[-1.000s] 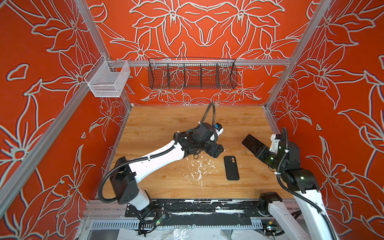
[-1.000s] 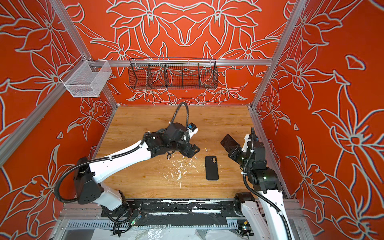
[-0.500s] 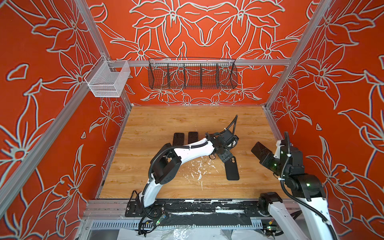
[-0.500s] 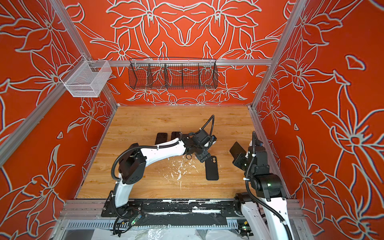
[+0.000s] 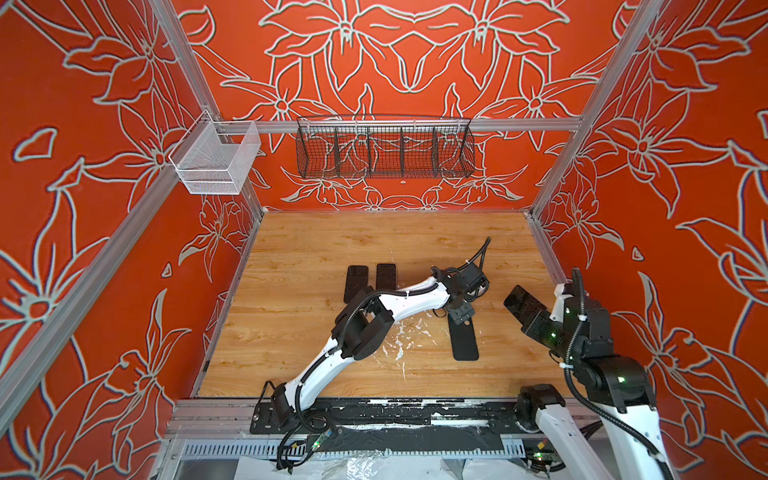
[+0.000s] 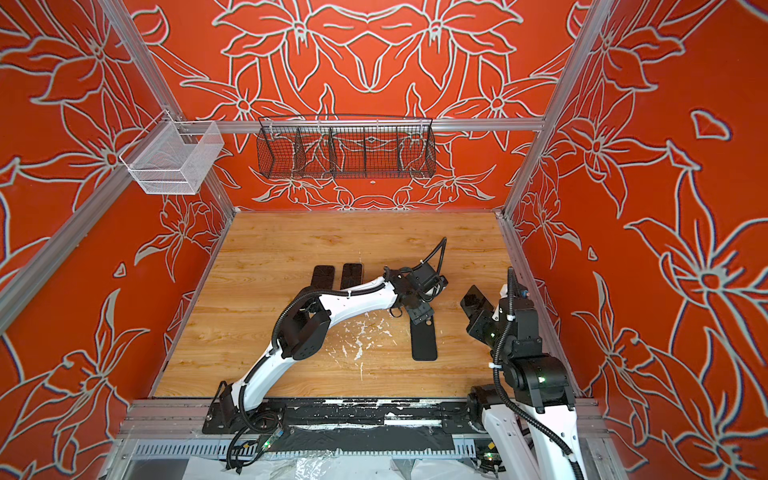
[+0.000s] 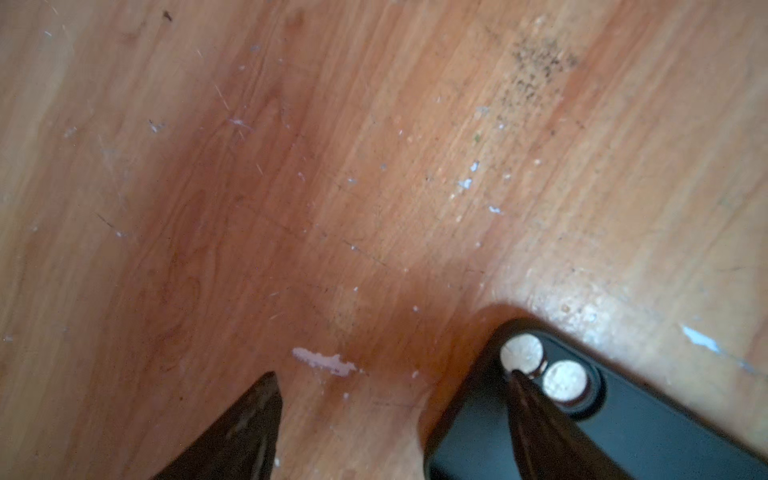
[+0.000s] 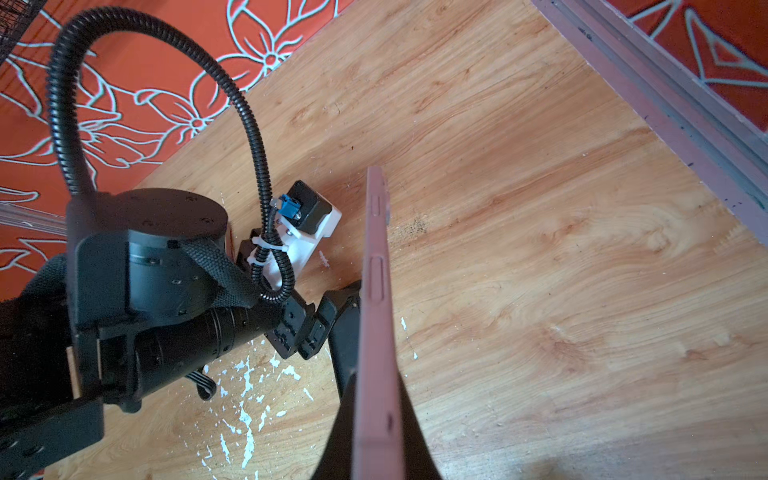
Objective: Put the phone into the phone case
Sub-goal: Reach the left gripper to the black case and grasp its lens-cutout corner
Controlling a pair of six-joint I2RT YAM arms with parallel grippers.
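The phone [image 5: 520,302], stiff, glossy and likely slippery, sits tilted right of centre in both top views, clamped on its flat faces by my right gripper [image 5: 537,323], while my left gripper [image 5: 458,312] stands open over the camera end of the black phone case [image 5: 465,345]

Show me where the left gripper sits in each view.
Top view: left gripper just right of centre.
Top view: gripper near centre.
Left wrist: its two dark fingertips, close up.
Right wrist: gripper mid-picture, by the white mount.
Shared landmark: the white flecks.
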